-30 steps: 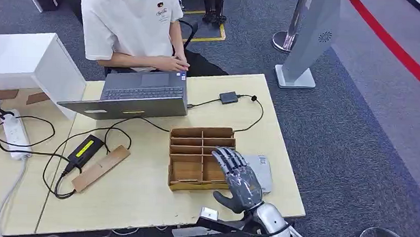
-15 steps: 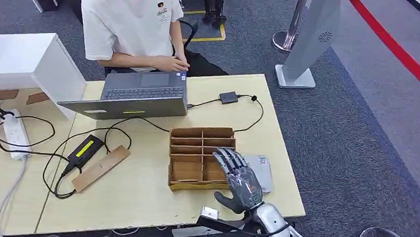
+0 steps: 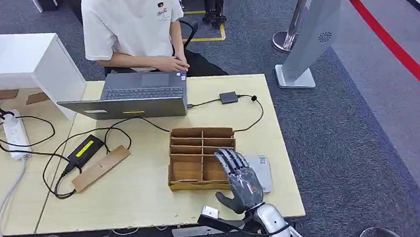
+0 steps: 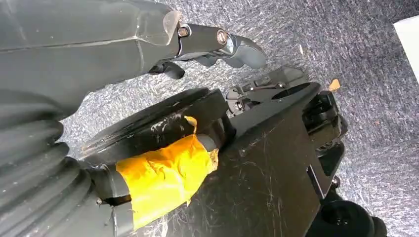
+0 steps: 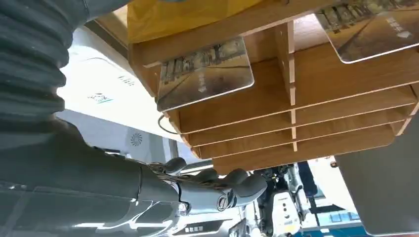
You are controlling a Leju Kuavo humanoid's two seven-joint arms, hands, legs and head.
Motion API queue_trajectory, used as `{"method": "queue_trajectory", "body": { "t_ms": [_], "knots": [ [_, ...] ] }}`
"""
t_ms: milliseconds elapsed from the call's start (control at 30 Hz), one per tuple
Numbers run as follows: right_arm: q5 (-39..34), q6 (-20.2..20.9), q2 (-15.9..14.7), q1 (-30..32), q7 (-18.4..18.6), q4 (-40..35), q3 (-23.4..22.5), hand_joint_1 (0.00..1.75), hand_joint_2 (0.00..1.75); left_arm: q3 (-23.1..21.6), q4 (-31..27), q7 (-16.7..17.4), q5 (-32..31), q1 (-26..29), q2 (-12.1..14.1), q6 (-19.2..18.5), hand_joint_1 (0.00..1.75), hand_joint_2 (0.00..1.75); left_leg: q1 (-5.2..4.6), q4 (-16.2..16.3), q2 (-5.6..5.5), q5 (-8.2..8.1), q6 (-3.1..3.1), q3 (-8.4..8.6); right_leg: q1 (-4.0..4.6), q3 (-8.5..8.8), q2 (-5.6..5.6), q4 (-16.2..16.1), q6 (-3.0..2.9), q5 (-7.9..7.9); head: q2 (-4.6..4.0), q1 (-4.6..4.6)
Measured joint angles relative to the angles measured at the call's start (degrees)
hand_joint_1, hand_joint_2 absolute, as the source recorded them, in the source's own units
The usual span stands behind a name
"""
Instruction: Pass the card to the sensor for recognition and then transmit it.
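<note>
The step in hand looks like the reach for a card: the right hand hovers over the near right corner of the wooden rack, fingers stretched out and apart, thumb out to the side, holding nothing. In the right wrist view two cards lie in the rack's slots, one card in the compartment nearest the hand and a second card in the next compartment across the divider; neither is touched. The grey sensor pad lies flat on the table just beside the rack, partly under the hand. The next move, as I judge it, calls for the fingers to dip into a slot and pinch one card by its edge, which is awkward because the cards lie flat against the wood and the slots are narrow; then a short carry over to the pad. The right arm comes in from the table's near edge, palm down, fingers pointing away toward the laptop. The left hand hangs low over the carpet, fingers loosely curled with nothing in them. A person sits behind the laptop
</note>
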Motion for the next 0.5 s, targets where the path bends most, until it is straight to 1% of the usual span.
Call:
{"method": "queue_trajectory", "body": {
  "t_ms": [33, 67, 500],
  "knots": [
    [0.00, -0.06, 0.00, 0.00, -0.04, 0.17, -0.02, 1.61, 1.75, 0.00, 0.00, 0.07, -0.07, 0.00, 0.00, 0.00, 0.00, 1.75, 0.00, 0.00, 0.00, 0.00, 0.00, 0.00, 0.00, 0.00, 0.00, 0.00, 0.00, 0.00, 0.00, 0.02],
    [0.00, -0.09, 0.00, 0.00, -0.13, 0.35, -0.04, 1.75, 1.75, 0.00, 0.00, 0.06, -0.09, 0.00, 0.00, 0.00, 0.00, 1.75, 0.00, 0.00, 0.00, 0.00, 0.00, 0.00, 0.00, 0.00, 0.00, 0.00, 0.00, 0.00, 0.00, 0.00],
    [-1.53, -0.63, 0.04, -0.60, -1.83, 1.07, -0.31, 1.75, 1.75, 0.02, 0.00, 0.06, -0.35, -0.01, 0.00, 0.00, 0.00, 1.75, 0.00, 0.00, 0.00, 0.00, 0.00, 0.02, 0.00, 0.01, 0.00, 0.00, 0.00, 0.00, 0.00, 0.02]
  ]
}}
